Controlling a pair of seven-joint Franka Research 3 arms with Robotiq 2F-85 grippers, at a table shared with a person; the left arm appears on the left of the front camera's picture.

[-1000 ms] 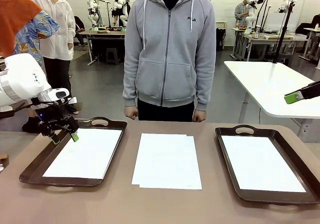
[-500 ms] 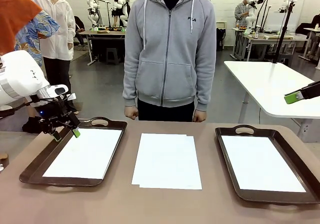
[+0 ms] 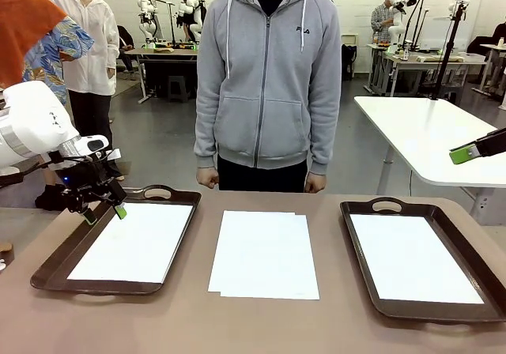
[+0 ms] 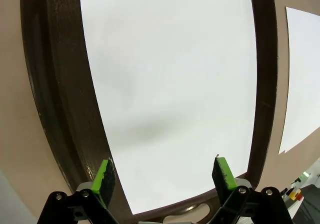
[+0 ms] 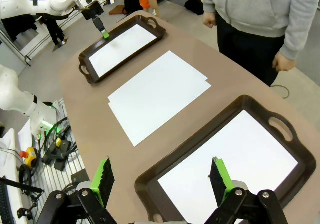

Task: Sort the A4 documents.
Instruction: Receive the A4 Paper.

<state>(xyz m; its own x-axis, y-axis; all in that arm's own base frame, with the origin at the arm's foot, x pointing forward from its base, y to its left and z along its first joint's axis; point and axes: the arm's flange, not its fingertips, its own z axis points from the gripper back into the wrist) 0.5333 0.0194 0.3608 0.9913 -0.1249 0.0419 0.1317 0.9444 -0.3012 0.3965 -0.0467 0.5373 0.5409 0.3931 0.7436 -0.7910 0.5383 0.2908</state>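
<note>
A4 documents (image 3: 263,254): a loose pile is seen flat on the bare desk (image 3: 190,322), lower centre of the front view. It has at least two sheets, slightly offset at the upper right corner. A left sheet (image 3: 134,242) is laid on the floor of the left tray (image 3: 49,271), lower left of the frame. A right sheet (image 3: 411,257) is laid in the right tray (image 3: 357,239), lower right. Both trays are dark brown and handled, each set apart from the pile.

The left gripper (image 3: 104,214) is seen mid-left of the frame, above the far left corner of the left tray and angled down. Its jaws are spread wide, nothing gripped. In the left wrist view its green pads (image 4: 106,174) are seen at the bottom edge, over the tray rim and the sheet's short end. A faint shadow is cast on the paper.

The right gripper (image 5: 162,179) is seen high over one end of the right tray, bottom of the right wrist view. Its jaws are released, nothing between them. One green-padded finger (image 3: 462,154) is caught at the right edge of the front view, well above the desk.

A person (image 3: 269,77) in a grey hoodie is placed upper centre, at the desk's far side. Both closed hands are seen off the paper.
</note>
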